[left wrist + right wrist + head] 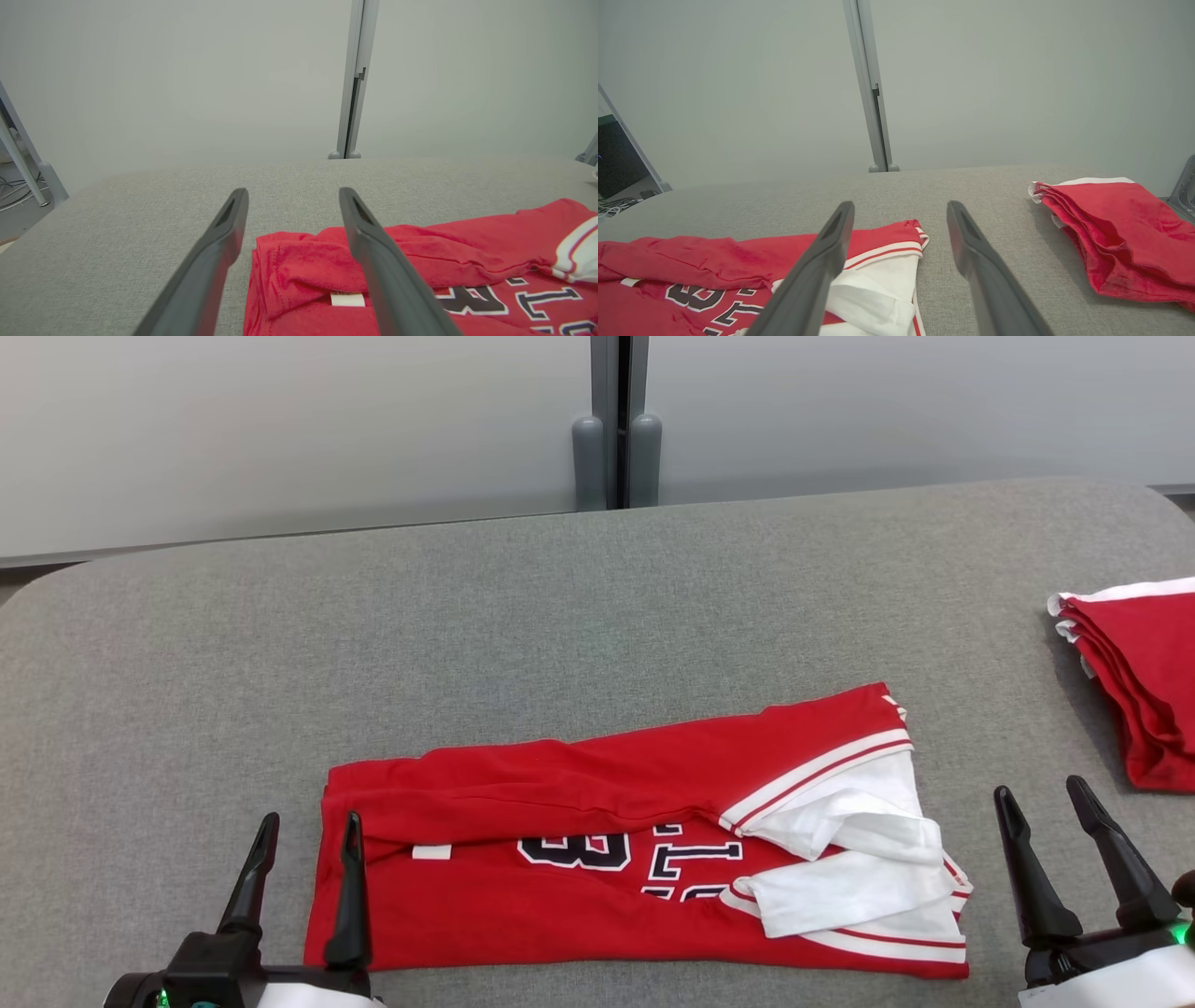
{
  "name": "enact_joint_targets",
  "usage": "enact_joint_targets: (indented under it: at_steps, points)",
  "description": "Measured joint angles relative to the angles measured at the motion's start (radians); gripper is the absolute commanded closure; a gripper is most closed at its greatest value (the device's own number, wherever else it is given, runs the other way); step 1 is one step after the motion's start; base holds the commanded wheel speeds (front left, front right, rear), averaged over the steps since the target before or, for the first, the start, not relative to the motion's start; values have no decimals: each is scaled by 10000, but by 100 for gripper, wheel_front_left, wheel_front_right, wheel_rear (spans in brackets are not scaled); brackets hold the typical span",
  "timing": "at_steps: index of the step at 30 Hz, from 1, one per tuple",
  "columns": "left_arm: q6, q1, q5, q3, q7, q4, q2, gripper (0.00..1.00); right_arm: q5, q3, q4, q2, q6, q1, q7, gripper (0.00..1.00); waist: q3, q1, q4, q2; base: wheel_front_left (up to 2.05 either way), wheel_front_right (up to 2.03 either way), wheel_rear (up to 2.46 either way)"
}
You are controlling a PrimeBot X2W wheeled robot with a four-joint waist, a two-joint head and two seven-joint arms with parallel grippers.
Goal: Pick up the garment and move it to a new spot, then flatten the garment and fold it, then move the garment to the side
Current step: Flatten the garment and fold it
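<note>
A red garment (597, 821) with white sleeves and dark lettering lies folded into a long band near the front of the grey table (560, 607). It also appears in the left wrist view as the garment (420, 261) and in the right wrist view as the garment (714, 261). My left gripper (308, 835) stands open at the garment's left end, its right finger over the red edge, nothing held. My right gripper (1044, 800) is open just right of the white sleeves, over bare table. In their wrist views the left gripper (293, 198) and right gripper (900, 210) show empty.
A second folded red and white cloth pile (1134, 681) lies at the table's right edge, seen again as the pile (1120, 233). A grey wall with a vertical post (616, 429) stands behind the table. The padded table's far half is bare except for that pile.
</note>
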Motion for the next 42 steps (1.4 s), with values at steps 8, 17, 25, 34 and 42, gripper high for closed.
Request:
enact_joint_targets:
  at_steps: [8,17,25,34,42]
  points:
    - [-4,0,-25,-23,27,73,82,0,8,-71,127,0,0,34,38,0,-170,0,-31,0,0,0,0]
    - [-2,-209,-25,-148,25,102,63,0,115,-244,305,-71,0,-66,86,0,-52,0,90,0,0,0,0]
    - [-82,-954,92,-441,19,259,-174,0,525,219,1927,-385,0,-970,276,0,532,0,442,0,0,0,0]
    - [-203,-1658,316,-516,-23,401,-458,0,1365,1371,4406,-192,0,-1892,297,0,1214,0,964,0,0,0,0]
    - [-347,-1808,523,-280,-35,307,-623,0,1904,2182,5114,-303,-33,-2220,111,57,1398,0,1052,0,0,0,0]
